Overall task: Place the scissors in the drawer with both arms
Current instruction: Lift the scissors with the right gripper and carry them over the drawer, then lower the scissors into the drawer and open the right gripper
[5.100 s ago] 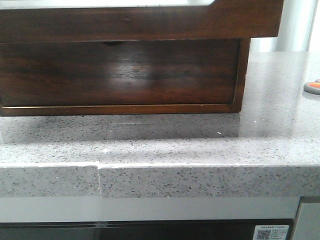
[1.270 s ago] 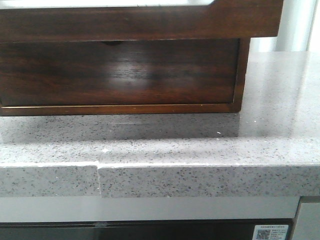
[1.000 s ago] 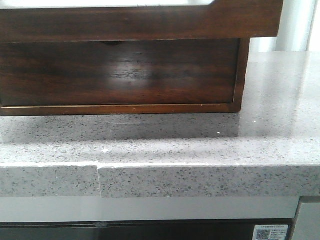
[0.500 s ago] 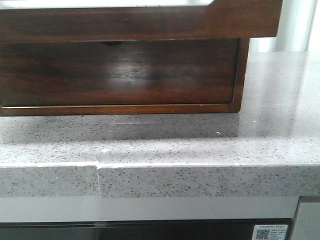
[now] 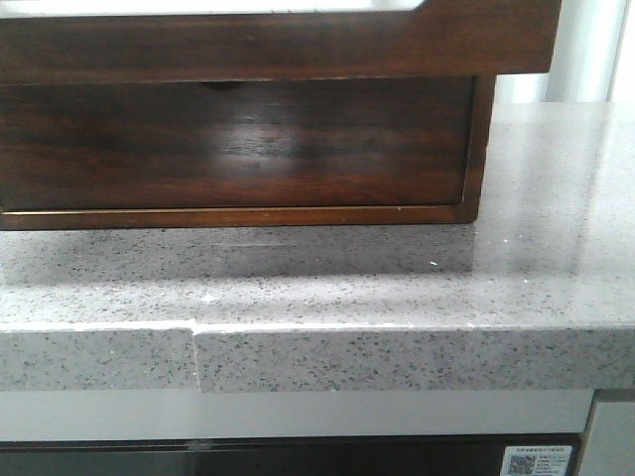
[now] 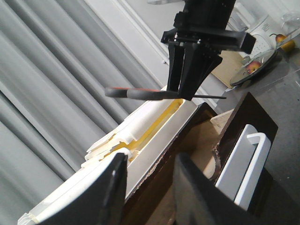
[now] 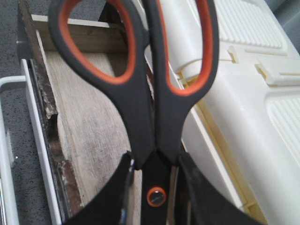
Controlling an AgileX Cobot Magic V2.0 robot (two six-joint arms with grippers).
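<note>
The scissors [image 7: 140, 93] have orange-lined dark handle loops. My right gripper [image 7: 154, 161] is shut on them near the pivot, with the loops pointing away from it, above the pale inside of the open drawer [image 7: 93, 122]. In the left wrist view the right gripper [image 6: 187, 89] holds the scissors [image 6: 140, 93] level above the drawer's dark rim [image 6: 206, 117]. My left gripper [image 6: 150, 187] has its fingers on either side of the drawer's dark wall. In the front view only the drawer's long front board [image 5: 278, 45] shows; no gripper and no scissors are there.
Under the open drawer is a second drawer front with a half-round notch [image 5: 238, 149]. The chest stands on a speckled grey counter [image 5: 397, 288]. A white plastic piece [image 7: 243, 93] lies beside the drawer, a white frame [image 6: 243, 164] on its other side. Plates of fruit [image 6: 253, 68] lie beyond.
About five seconds ago an orange and grey handle showed at the right edge of the front view; it is gone now. Over the last second the front view is unchanged.
</note>
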